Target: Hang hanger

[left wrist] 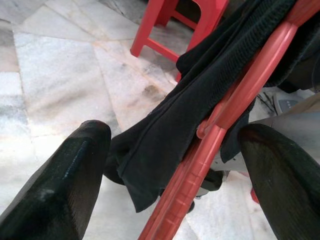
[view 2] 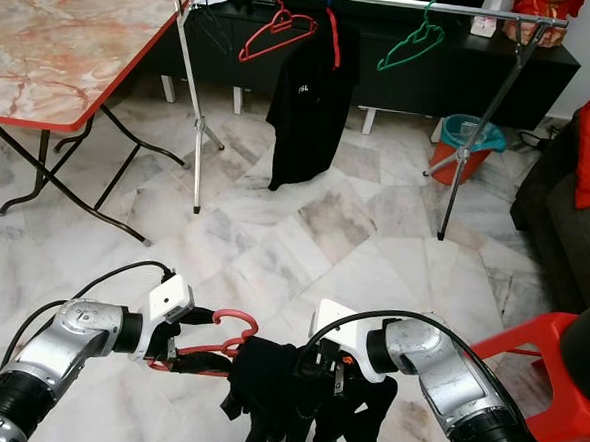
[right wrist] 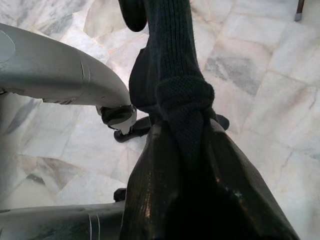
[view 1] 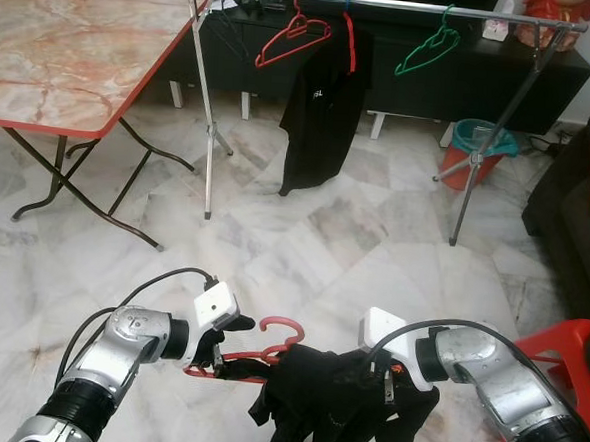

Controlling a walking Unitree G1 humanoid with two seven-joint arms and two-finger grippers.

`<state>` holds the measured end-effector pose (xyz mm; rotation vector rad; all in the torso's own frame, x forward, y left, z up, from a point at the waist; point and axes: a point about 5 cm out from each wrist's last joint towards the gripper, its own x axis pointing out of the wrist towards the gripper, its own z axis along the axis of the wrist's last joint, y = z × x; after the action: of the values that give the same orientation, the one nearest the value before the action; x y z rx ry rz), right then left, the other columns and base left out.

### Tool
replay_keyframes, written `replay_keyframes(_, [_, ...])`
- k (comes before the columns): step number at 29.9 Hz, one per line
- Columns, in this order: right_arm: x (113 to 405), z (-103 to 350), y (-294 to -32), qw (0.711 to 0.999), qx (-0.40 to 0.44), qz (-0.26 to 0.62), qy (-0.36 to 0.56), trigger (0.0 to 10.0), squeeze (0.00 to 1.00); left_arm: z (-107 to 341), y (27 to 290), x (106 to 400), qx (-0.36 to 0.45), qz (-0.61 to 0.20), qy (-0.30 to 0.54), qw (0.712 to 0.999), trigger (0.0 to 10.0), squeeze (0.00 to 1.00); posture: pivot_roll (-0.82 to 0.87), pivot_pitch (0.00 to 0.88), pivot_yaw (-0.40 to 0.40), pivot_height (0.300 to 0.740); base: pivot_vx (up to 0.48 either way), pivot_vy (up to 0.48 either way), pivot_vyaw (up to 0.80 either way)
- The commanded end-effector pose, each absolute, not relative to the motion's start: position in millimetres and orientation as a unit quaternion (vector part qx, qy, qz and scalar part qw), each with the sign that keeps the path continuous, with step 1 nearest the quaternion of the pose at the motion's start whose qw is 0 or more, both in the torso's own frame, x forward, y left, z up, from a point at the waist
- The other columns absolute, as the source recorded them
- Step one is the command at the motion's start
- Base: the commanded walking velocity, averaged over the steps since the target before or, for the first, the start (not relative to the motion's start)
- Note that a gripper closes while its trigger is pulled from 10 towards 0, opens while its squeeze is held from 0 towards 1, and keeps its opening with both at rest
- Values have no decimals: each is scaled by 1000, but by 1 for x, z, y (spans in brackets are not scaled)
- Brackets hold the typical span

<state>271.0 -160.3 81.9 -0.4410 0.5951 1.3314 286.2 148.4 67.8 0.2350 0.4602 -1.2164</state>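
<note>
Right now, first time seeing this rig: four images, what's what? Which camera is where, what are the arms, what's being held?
This is a humanoid robot in a home. The two wide pictures come from a stereo camera on its head, looking down past its two silver arms. The two close-ups come from cameras on each wrist, looking along that gripper's black fingers.

The left gripper sits around one end of a red hanger with its fingers apart, as the left wrist view shows. A black garment is draped on the hanger. The right gripper is pinched shut on that garment.

Ahead on the marble floor stands a clothes rack carrying another red hanger, a green hanger and a black shirt. A folding table stands to the left, a red stool at the right.
</note>
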Motion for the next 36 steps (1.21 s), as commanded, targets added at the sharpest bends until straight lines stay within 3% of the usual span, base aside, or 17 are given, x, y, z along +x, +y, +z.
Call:
replay_keyframes(1, [276,95,-153,721,-210,614,243,10000,0,69,145,287,117,-569,213,786,5961,0,14,89,-59,740,0,0,0])
replay_keyframes(5, [277,95,-151,722,-210,614,241,10000,0,68,142,287,116,-572,213,783,6118,0,15,91,-59,740,0,0,0])
replay_keyframes(7, [278,96,-148,722,-207,616,237,10000,0,68,140,288,116,-572,211,784,3529,0,16,96,-61,740,0,0,0])
replay_keyframes(8, [278,96,-148,722,-207,616,237,10000,0,68,140,288,116,-572,211,784,3529,0,16,96,-61,740,0,0,0])
replay_keyframes(11, [278,97,-147,723,-207,616,236,10000,0,68,139,289,114,-572,210,785,0,0,16,101,-62,740,0,0,0])
replay_keyframes(26, [276,92,-151,718,-206,616,248,10000,0,70,147,286,114,-576,219,779,0,0,22,111,-64,740,0,0,0])
replay_keyframes(27, [276,92,-151,718,-206,616,249,10000,0,70,148,285,115,-579,221,776,2392,0,23,111,-64,740,0,0,0])
replay_keyframes(28, [275,92,-151,718,-206,616,249,10000,0,70,148,284,115,-582,222,774,10000,0,23,111,-64,740,0,0,0])
replay_keyframes(36, [276,91,-150,718,-204,617,250,10000,0,71,149,284,119,-584,225,771,10000,0,23,111,-64,740,0,0,0])
